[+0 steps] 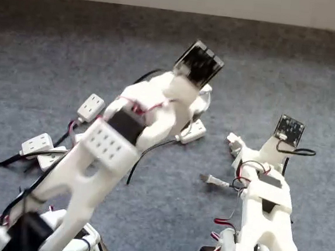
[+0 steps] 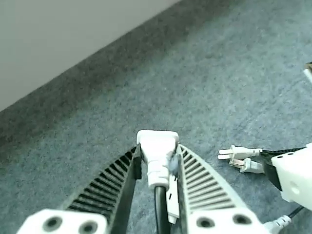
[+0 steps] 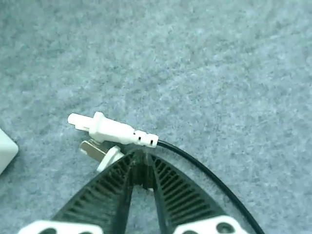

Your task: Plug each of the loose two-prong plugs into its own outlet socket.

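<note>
Left claw [image 2: 158, 152] is clamped tight on a white corded connector [image 2: 157, 146], with its black lead running back between the fingers. Seen from behind, I honestly can't tell if it's a plug or a socket end. Right claw [image 3: 141, 160] is down at the grey carpet [image 3: 219, 63] with its fingers pinched together, and two loose plugs sit right at its tips. A flat-prong plug [image 3: 103, 155] touches the tips, and a white plug [image 3: 114, 130] with a pale rounded prong lies just past it, its black cord [image 3: 204, 170] trailing off beside the claw. Can't tell whether that claw really has hold of the flat-prong one. From above, one outlet socket [image 1: 193, 131] lies just beside the left claw, with three more sockets well back along that arm.
</note>
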`<state>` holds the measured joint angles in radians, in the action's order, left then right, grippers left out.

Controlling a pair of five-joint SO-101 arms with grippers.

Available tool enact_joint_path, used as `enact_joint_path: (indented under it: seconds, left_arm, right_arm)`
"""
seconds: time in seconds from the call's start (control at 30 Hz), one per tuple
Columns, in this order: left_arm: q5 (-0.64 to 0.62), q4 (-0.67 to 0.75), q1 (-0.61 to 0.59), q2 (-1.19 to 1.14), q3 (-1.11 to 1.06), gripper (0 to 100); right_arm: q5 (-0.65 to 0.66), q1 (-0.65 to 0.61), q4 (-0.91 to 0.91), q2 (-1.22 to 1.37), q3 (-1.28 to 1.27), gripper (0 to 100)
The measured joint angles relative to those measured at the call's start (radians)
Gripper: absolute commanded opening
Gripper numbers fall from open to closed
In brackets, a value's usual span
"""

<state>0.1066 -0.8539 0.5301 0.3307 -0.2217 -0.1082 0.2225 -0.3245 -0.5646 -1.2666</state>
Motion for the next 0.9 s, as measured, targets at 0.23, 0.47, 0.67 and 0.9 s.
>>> enact_joint_path:
  seconds: [0.23,0.47,0.67,0.9]
  left_arm:
    - [0.081,-0.359,0.020,-0.466,0.586,1]
    - [0.143,-0.666,0.017,-0.821,1.068,1]
    - [0.232,-0.827,0.020,-1.069,1.312,1]
    - [0.287,-0.864,0.018,-1.211,1.424,1]
  right_arm:
    - [-0.029,0.060,0.075,-0.014,-0.029,0.7]
    - [-0.106,0.106,0.075,-0.014,-0.029,0.7]
    - [-0.107,0.106,0.075,-0.014,-0.029,0.7]
    - [-0.107,0.107,0.075,-0.014,-0.029,0.7]
